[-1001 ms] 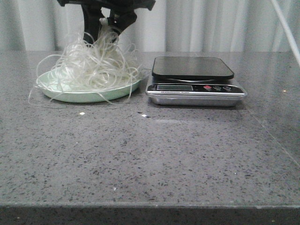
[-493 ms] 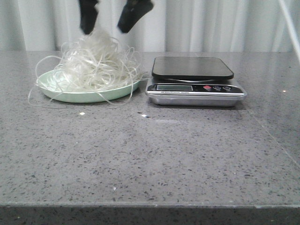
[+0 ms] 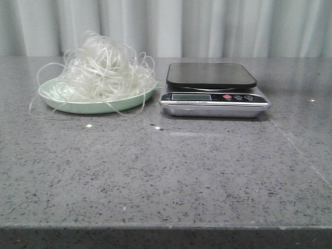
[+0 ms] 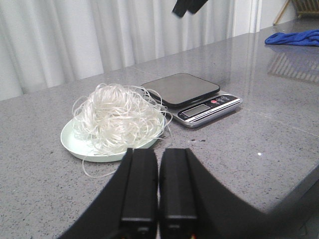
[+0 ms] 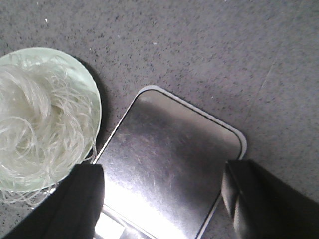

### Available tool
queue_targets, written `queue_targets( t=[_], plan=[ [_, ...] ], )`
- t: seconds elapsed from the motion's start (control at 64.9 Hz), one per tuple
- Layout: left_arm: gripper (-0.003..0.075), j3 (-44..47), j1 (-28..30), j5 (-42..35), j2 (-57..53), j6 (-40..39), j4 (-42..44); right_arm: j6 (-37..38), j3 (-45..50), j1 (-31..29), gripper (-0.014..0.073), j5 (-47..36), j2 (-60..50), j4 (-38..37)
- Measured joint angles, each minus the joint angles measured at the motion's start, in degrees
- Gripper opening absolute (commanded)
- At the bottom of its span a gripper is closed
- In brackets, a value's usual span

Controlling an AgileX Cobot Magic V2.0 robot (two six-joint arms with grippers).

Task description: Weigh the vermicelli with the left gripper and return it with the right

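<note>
While the vermicelli (image 3: 101, 72) sits heaped on the mint-green plate (image 3: 57, 101), neither arm touches it. A few loose strands spill over the rim onto the grey stone table (image 3: 166, 176). The plate is just beside the kitchen scale (image 3: 212, 91), on its left in the front view, and that makes sense: short carry between plate and platform for both legs of the job.

Scale platform is bare, nothing on it. Display is too small to read.

Left gripper (image 4: 158, 186): fingers (image 4: 139, 184) pressed together, nothing between them, well back from the plate on the near side and pointing toward it. Looks parked, out of the way.

Right gripper (image 5: 162, 199): fingers (image 5: 82, 199) spread wide and empty, hanging directly over the scale with the plate off to one side below. Its wrist view looks straight down on the platform. In the left wrist view a dark bit of that arm (image 4: 188, 6) shows high above the scale.

My read: noodles on the plate, scale vacant, right claw released above. That fits either end of the cycle, and I can't say which from this alone. If the weigh is still due, the left needs to open first; a tangle this springy wants a deep central pinch or strands will trail across the table.

A blue cloth (image 4: 294, 37) lies far off, not relevant.
</note>
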Motion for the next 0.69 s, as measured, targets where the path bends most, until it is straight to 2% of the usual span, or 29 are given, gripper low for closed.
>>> queue_targets(
  t=[0.123, 0.493, 0.693],
  plan=[
    [0.0134, 0.0, 0.0, 0.0, 0.0, 0.0, 0.0, 0.0, 10.0, -0.2, 0.0588, -7.3, -9.4, 0.6],
    [0.0134, 0.0, 0.0, 0.0, 0.0, 0.0, 0.0, -0.4, 51.6, -0.2, 0.0588, -31.5, -42.8, 1.2],
    [0.0134, 0.0, 0.0, -0.1, 0.0, 0.0, 0.0, -0.4, 68.9, -0.2, 0.0588, -40.7, -61.3, 1.2]
  ],
)
